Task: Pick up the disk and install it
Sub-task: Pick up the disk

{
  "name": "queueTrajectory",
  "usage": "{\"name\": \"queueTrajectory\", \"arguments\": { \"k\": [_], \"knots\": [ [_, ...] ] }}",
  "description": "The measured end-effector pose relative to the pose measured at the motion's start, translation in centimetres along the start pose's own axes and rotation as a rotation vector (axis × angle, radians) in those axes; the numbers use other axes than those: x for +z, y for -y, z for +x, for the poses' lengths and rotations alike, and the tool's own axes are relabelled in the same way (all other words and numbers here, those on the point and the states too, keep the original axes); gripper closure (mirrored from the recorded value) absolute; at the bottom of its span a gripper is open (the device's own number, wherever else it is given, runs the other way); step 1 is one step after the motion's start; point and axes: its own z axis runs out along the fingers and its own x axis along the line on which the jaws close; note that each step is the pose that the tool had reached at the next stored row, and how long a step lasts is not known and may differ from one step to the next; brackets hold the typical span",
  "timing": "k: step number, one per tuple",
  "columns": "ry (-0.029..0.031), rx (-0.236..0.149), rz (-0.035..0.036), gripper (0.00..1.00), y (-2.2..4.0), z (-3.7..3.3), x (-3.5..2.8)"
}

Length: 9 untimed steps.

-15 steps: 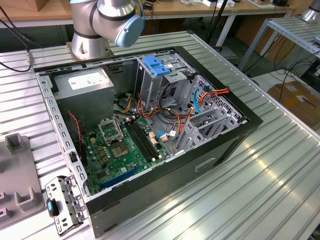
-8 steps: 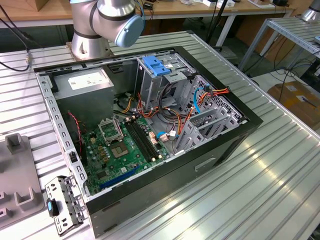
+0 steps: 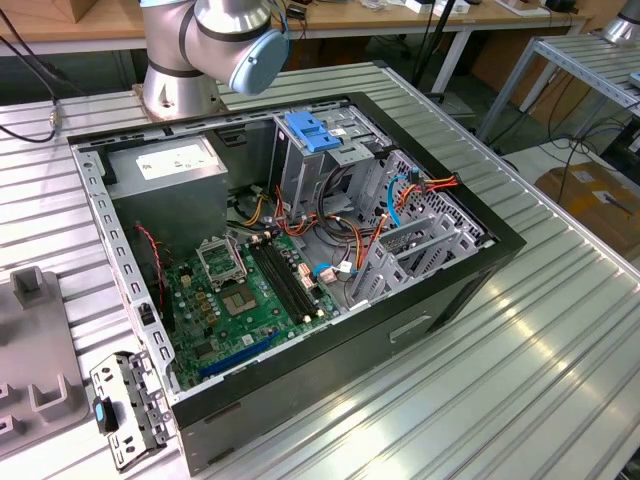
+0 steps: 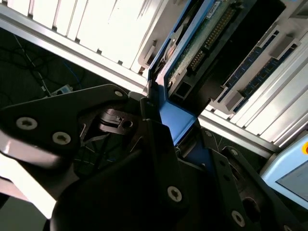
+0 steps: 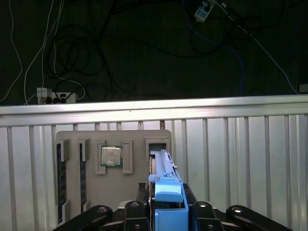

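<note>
A: Black gripper [image 5: 168, 214] is clamped tight on the disk [image 5: 162, 166], blue rail between the jaws. Disk's standing on edge in a tray [image 5: 139, 192] slot.
B: Yep, second wrist view adds its green underside. First wrist view: one CPU [image 5: 111, 156], two RAM sticks [image 5: 60, 180]. Exterior view: one open case [image 3: 440, 300].

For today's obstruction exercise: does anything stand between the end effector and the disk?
Nothing visible does. In the first wrist view the end effector straddles the blue-railed disk, which stands on edge in the grey holder.
</note>
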Motion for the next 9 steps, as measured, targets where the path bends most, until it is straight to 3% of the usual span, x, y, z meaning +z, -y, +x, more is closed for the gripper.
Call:
{"name": "queueTrajectory", "arguments": {
  "k": [9],
  "knots": [
    [0.0,0.0,0.0,0.63,0.0,-0.01,-0.38]
  ]
}}
